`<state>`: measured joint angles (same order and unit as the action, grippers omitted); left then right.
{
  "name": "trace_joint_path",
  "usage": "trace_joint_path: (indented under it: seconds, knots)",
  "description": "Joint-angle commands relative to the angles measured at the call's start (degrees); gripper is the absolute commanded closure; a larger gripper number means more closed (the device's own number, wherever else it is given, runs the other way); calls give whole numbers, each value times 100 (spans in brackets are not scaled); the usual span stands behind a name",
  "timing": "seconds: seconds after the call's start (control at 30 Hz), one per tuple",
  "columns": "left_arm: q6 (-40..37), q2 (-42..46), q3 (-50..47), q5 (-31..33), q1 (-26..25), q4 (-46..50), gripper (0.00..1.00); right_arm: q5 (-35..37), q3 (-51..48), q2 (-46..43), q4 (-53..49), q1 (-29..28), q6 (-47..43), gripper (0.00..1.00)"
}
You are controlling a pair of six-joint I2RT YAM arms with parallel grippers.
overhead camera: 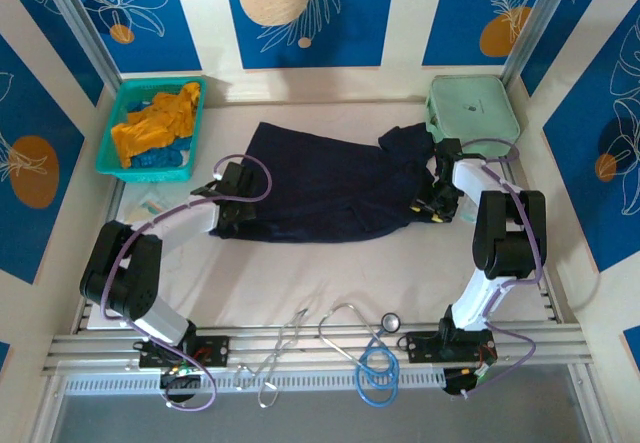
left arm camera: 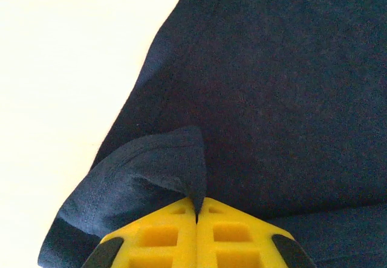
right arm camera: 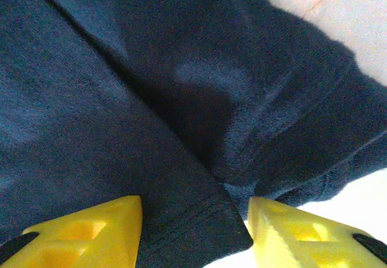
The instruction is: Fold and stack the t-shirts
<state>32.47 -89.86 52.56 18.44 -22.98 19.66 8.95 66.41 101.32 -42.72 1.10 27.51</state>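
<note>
A large dark navy t-shirt (overhead camera: 320, 188) lies spread across the middle of the table. At its left edge my left gripper (overhead camera: 230, 203) is shut, and the left wrist view shows its yellow jaws (left arm camera: 197, 210) pinching a raised fold of navy cloth (left arm camera: 157, 171). My right gripper (overhead camera: 428, 209) is at the shirt's right end. Its yellow fingers (right arm camera: 91, 232) stand apart astride a hemmed edge of the navy cloth (right arm camera: 199, 225), with a bare gap by the right finger. A mustard-orange t-shirt (overhead camera: 155, 123) and a bright blue one (overhead camera: 165, 160) lie crumpled in the basket.
The teal plastic basket (overhead camera: 112, 158) stands at the back left, a mint-green hard case (overhead camera: 470, 108) at the back right. A stethoscope (overhead camera: 372, 353) and metal forceps (overhead camera: 285, 348) lie at the near edge between the arm bases. Walls close the sides.
</note>
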Motion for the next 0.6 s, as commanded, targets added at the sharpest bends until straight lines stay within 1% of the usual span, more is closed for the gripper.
trace_joint_path:
  seconds: [0.0,0.33,0.43,0.5,0.57]
  knots:
    - [14,-86,18,-62,31,-15,100,-214,-78,1,27,21,67,54]
    - [22,-92,27,-58,30,-22,100,-245,126,-575,-271,13,103,63]
    - [20,-123,27,-82,31,-47,100,-284,160,-628,-307,13,89,72]
    - [31,-140,18,-94,31,-59,100,-322,148,-593,-302,13,88,80]
    - [27,-152,2,-106,31,-67,100,-350,127,-539,-296,5,88,84]
